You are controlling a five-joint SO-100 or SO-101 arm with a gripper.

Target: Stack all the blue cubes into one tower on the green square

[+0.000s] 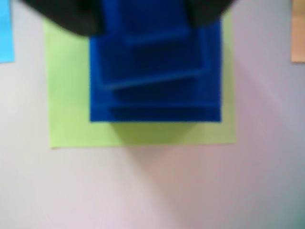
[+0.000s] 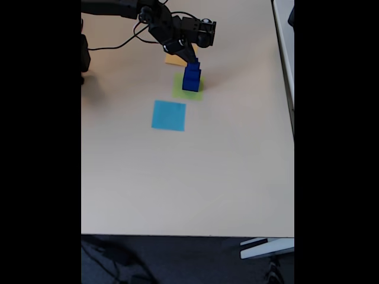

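Note:
A tower of blue cubes (image 1: 155, 102) (image 2: 191, 78) stands on the green square (image 1: 71, 119) (image 2: 179, 90), largest at the bottom and smaller ones stepped above it. In the wrist view the smallest top cube (image 1: 143, 19) sits just below the dark fingers (image 1: 66, 16) of my gripper (image 1: 145, 14), which are nearly closed. In the fixed view my gripper (image 2: 194, 61) reaches down from the upper left onto the tower's top. The picture from the wrist is blurred.
A light-blue square patch (image 2: 169, 115) (image 1: 5, 33) lies nearer the camera in the fixed view. An orange patch (image 2: 176, 58) (image 1: 298, 40) lies behind the tower, partly under the arm. The table's edge (image 2: 189, 235) is far off, with bare tabletop to the right.

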